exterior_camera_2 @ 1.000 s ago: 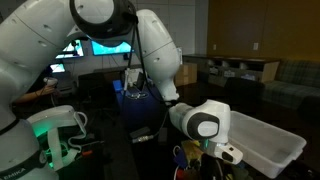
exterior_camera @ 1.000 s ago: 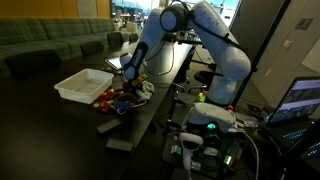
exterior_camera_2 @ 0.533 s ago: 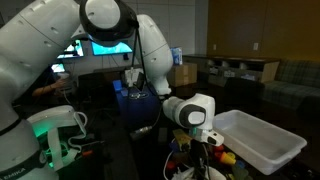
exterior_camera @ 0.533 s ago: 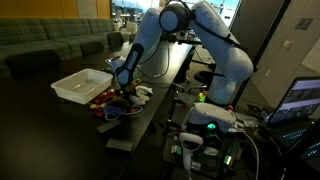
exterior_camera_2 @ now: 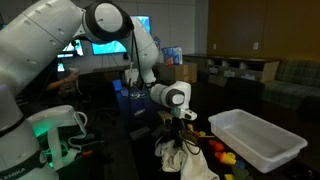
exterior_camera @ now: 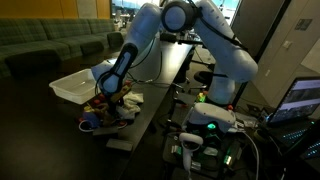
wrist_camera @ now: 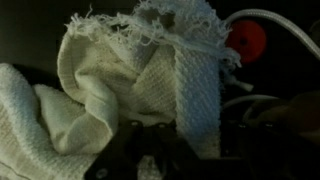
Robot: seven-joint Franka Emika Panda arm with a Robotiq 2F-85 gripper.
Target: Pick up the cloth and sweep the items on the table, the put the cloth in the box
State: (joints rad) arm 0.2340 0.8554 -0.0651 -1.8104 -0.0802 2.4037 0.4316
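The off-white cloth (wrist_camera: 110, 70) fills the wrist view, and a strip of it runs down between the dark fingers (wrist_camera: 130, 150) of my gripper (wrist_camera: 195, 140), which is shut on it. In an exterior view the cloth (exterior_camera_2: 182, 158) hangs from the gripper (exterior_camera_2: 178, 128) onto the black table. The gripper (exterior_camera: 106, 90) sits low by the white box (exterior_camera: 75, 83), with cloth (exterior_camera: 129, 99) trailing behind it. The colourful items (exterior_camera: 102, 112) lie bunched near the table (exterior_camera: 150, 112) edge. Red and yellow items (exterior_camera_2: 216, 151) lie beside the box (exterior_camera_2: 258, 140). A red item (wrist_camera: 247, 40) shows past the cloth.
White cables (wrist_camera: 275, 20) curve near the red item. An equipment bench with a green light (exterior_camera: 210, 127) stands beside the table. A sofa (exterior_camera: 50, 45) is behind, and monitors (exterior_camera_2: 110, 48) glow in the background.
The arm has swung down the table past the box, dragging the cloth with it. The items have been pushed along into a bunch near the table edge.
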